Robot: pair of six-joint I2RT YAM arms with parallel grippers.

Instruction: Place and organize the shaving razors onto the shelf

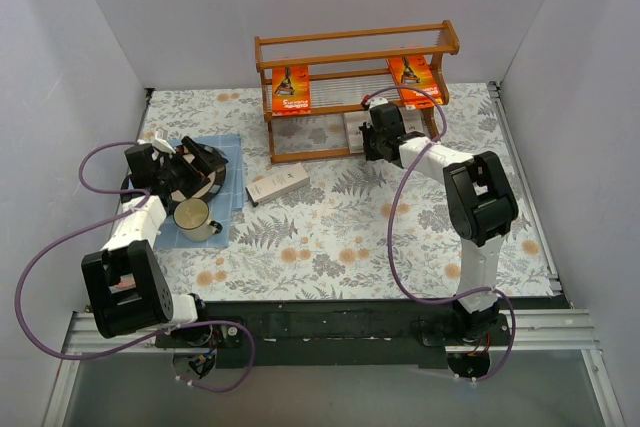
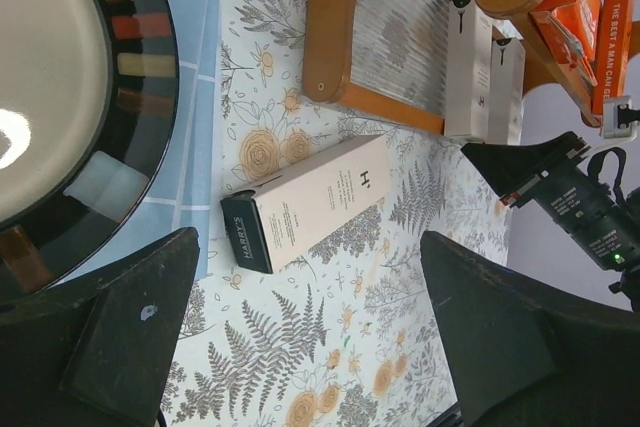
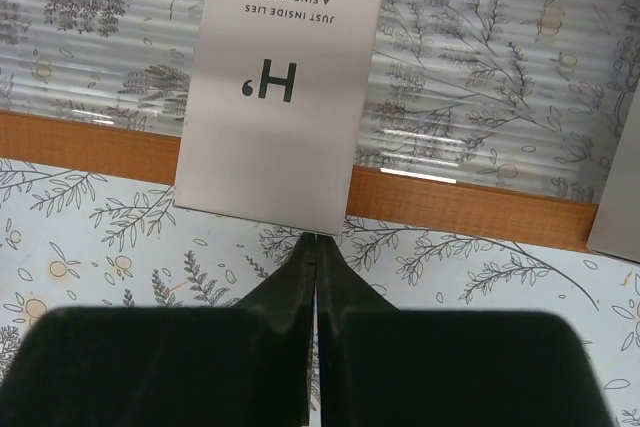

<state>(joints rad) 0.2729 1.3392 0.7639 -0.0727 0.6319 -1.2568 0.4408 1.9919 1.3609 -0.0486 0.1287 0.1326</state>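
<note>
Orange-brown wooden shelf (image 1: 355, 47) at far side of floral table top (image 1: 340, 237): 2 tiers of thin pale rods btwn curved side frames.

Upper tier: 1 orange razor pack (image 1: 291, 90) at L end, 2nd orange pack (image 1: 413, 77) at R end. Both upright, bright, w/ razor picture on front.

Lower tier: 2 slim white boxes side by side. In R wrist view, nearer white box (image 3: 285, 77) flat on rods, printed "H'" w/ small grey text, near end overhanging front rail. Neighbouring white box (image 3: 620, 197) just to its R, only a corner in view.

R gripper (image 3: 316, 242): fully closed, fingers pressed together, nothing btwn them. Tips right at overhanging edge of nearer white box; actual contact hard to tell.

3rd white box (image 1: 277, 186): flat on table top, in front of shelf's L end, apart from it. Black end cap reading "HARRY'S", "H'" on long face.

L gripper (image 2: 310, 287): spread wide, empty, over black-rimmed plate (image 2: 60, 97) on blue cloth (image 1: 225, 152), facing that loose box.

Cream mug (image 1: 195, 219) on near side of plate.
</note>
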